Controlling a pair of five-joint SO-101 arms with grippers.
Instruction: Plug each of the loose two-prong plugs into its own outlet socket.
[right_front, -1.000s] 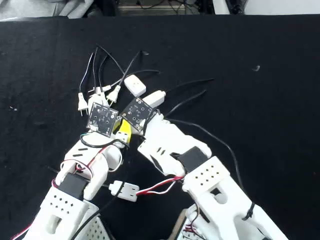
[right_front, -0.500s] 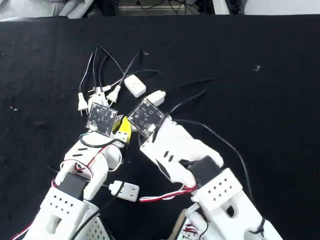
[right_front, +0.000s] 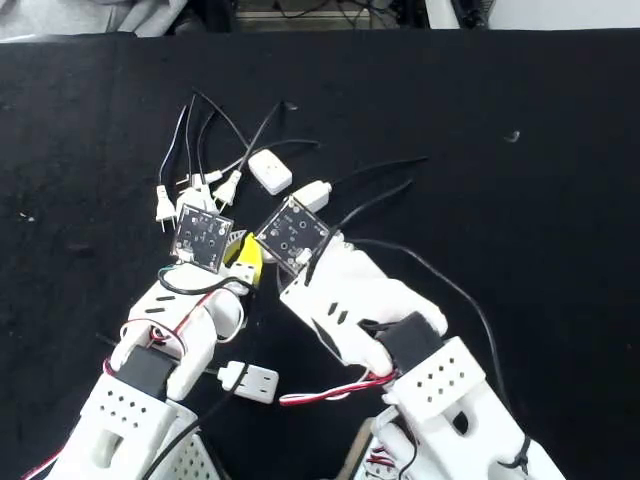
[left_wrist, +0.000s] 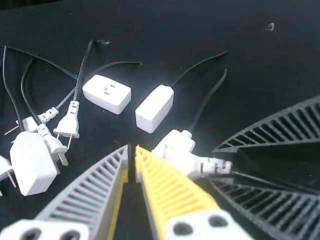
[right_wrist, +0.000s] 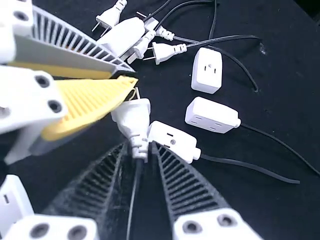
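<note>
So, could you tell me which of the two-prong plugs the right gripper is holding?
The plug clamped by its neck in the right gripper, prongs toward the yellow finger; the other plugs lie loose farther off.

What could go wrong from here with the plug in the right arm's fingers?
1. The right gripper pinches the plug at its cord end, so it may pivot on contact.
2. Its prongs sit close to the left gripper: a clash is possible.
3. The nearest socket lies loose and may slide when pushed.
</note>
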